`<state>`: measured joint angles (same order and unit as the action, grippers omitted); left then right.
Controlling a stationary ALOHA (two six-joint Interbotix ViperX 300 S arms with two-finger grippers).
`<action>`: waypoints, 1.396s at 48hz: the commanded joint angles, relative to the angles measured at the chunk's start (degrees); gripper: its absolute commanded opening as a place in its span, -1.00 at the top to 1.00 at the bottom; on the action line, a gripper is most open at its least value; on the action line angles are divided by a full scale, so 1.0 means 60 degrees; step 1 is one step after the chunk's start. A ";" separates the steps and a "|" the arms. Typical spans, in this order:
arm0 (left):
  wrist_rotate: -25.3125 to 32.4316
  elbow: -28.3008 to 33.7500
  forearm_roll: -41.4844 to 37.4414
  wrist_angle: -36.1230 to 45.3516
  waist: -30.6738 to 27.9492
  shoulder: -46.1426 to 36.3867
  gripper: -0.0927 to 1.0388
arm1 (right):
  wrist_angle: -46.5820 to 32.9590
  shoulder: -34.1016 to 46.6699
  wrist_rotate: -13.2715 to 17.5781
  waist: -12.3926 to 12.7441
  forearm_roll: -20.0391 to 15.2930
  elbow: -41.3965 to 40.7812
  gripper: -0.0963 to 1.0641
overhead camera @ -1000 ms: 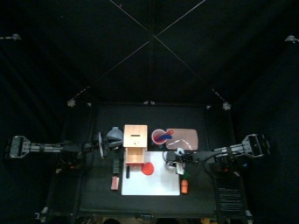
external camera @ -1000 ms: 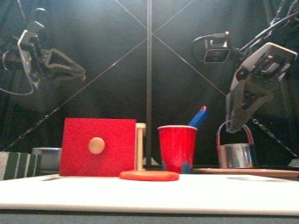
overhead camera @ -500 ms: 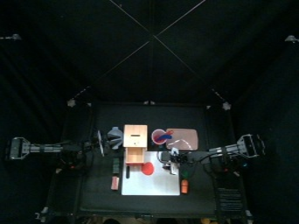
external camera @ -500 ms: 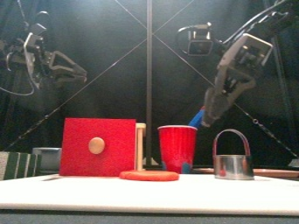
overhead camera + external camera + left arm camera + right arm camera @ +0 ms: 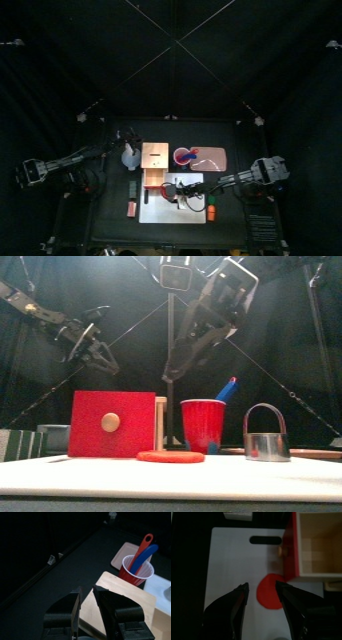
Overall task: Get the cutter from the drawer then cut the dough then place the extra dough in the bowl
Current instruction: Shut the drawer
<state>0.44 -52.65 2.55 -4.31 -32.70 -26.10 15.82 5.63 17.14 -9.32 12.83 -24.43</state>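
A flat red dough disc [image 5: 170, 456] lies on the white cutting board [image 5: 238, 567], just in front of the wooden box [image 5: 156, 153] with its red drawer front [image 5: 112, 424]. In the right wrist view the drawer [image 5: 321, 542] stands pulled out and looks bare inside. The metal cutter [image 5: 267, 438] stands upright on the board at the right, its wire handle up, with nothing holding it. My right gripper [image 5: 261, 587] hangs open above the dough [image 5: 271, 597]. My left gripper [image 5: 87, 594] hovers shut behind the box, holding nothing.
A red cup [image 5: 203, 424] with a blue and a red toy knife stands just left of the pink tray [image 5: 211, 158], right of the box. A blue-grey bowl [image 5: 54, 437] sits at the left. The right arm [image 5: 214, 311] crosses high over the middle.
My right gripper has lifted off the cutter, leaving it standing, and swung left to above the dough. The left arm has reached in toward the box.
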 commanded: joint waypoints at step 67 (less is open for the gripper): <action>0.5786 0.4717 0.1436 0.4424 -0.0601 0.5479 -0.31 | 0.1421 0.3091 0.0029 0.1172 0.1860 0.3882 0.24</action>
<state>35.07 -25.66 11.16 22.41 -36.56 7.29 24.61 25.66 17.31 -4.22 23.03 -2.72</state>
